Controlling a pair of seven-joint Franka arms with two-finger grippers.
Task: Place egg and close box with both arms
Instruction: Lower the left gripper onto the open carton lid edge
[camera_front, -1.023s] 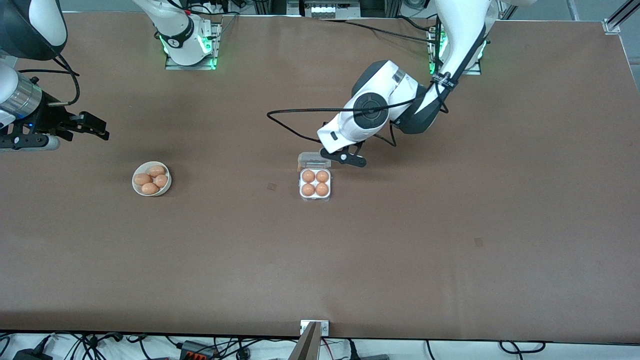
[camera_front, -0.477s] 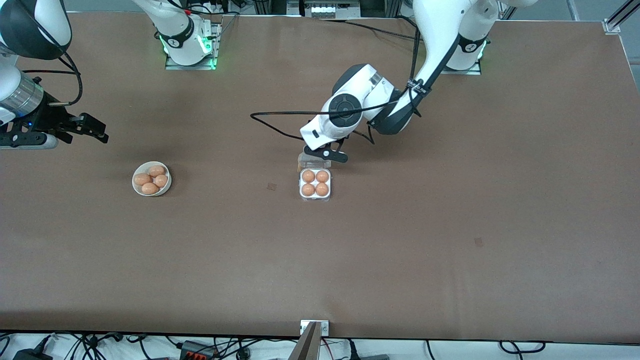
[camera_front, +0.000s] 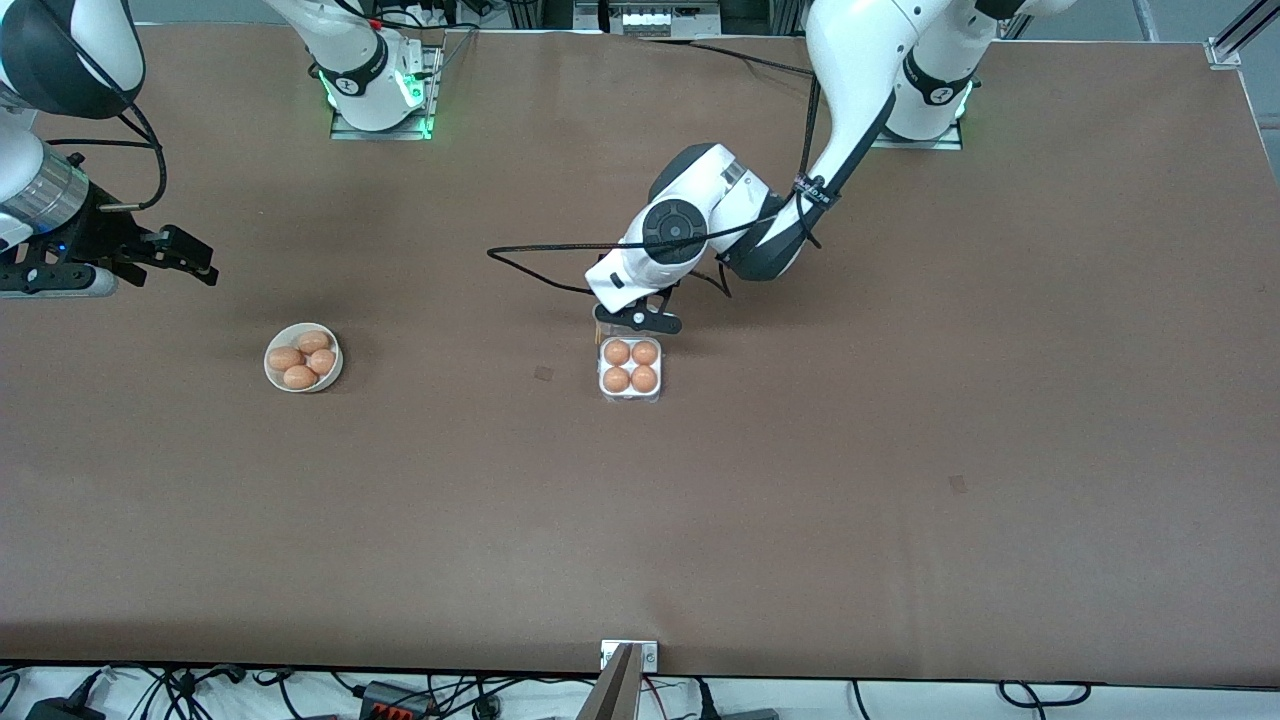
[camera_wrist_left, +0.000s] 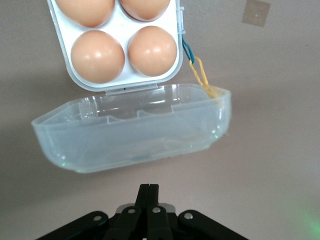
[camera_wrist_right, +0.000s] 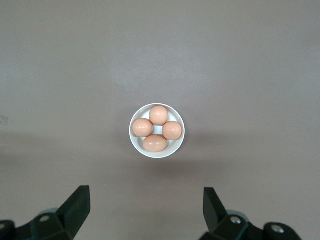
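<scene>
Eggs fill all four cells of the box (camera_front: 630, 368), which sits mid-table, so we judge the placing done and the closing in hand. Just farther from the front camera, its clear lid (camera_wrist_left: 132, 131) lies folded open at the hinge, and our left gripper (camera_front: 640, 318) hangs low over it with fingers pressed together, holding nothing. Next, we think, those closed fingers must get under or against the lid's free edge and swing it over the eggs without shoving the box. Toward the right arm's end, the white bowl (camera_front: 303, 358) holds four more eggs; our right gripper (camera_front: 165, 250) waits with fingers spread wide, empty.
</scene>
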